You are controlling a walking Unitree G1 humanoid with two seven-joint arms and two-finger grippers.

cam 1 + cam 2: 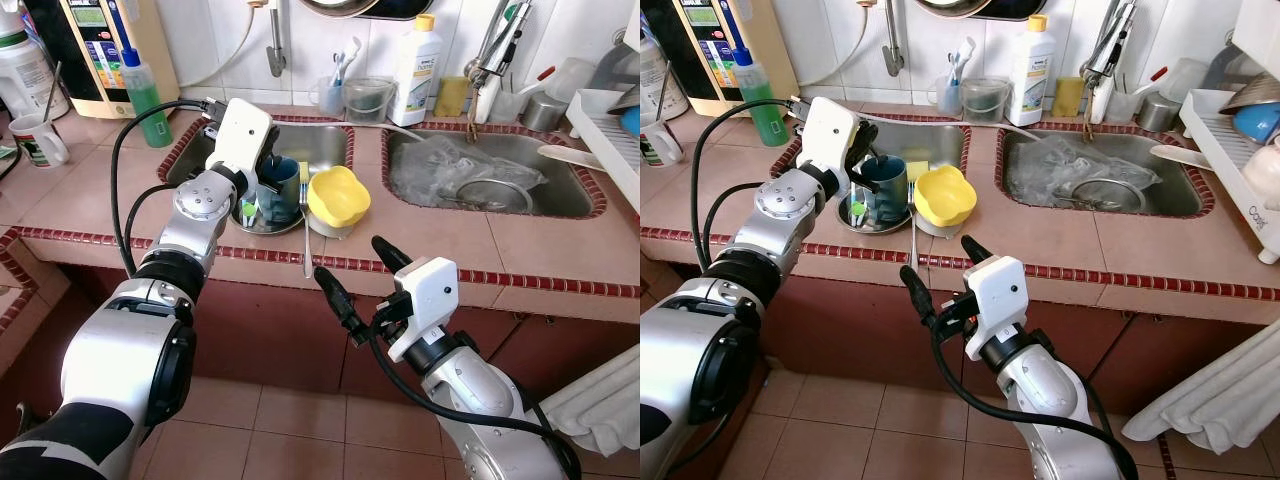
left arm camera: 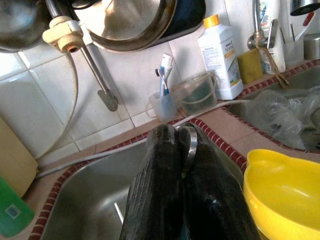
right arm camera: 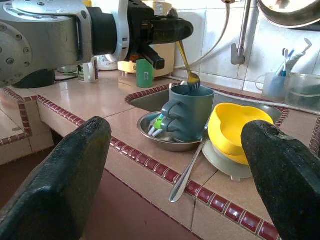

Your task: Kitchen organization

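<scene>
The tiled desk (image 1: 90, 195) has two sinks set into it, and the stuff being sorted sits on the front ledge by the left one. Biggest piece there is the yellow bowl (image 1: 338, 195), looks like light plastic, stacked on a pale plate; I'd grab it by the rim, it should be easy and not fragile. Right beside it a blue-grey mug (image 3: 191, 111) stands in a shallow steel dish (image 3: 150, 131). Mug is probably ceramic, so heavier and chippable, and the handle or rim is the place to hold it.

The left hand (image 1: 862, 150) is over the mug, fingers pinched tight on the handle of a metal fork (image 3: 187, 65), whose head is at the mug's mouth. Thin, stiff, slick metal, so it could twist in the pinch. A long fork (image 3: 186, 172) lies on the ledge between dish and bowl, tip past the edge; low and flat, awkward to pinch.

The right hand (image 1: 357, 275) hangs in front of the ledge, spread wide, holding nothing.

Writing: the white bottle (image 1: 414, 62) has a label but I can't read it. The drying rack (image 1: 1248, 190) at the far right has lettering, too small to make out.
</scene>
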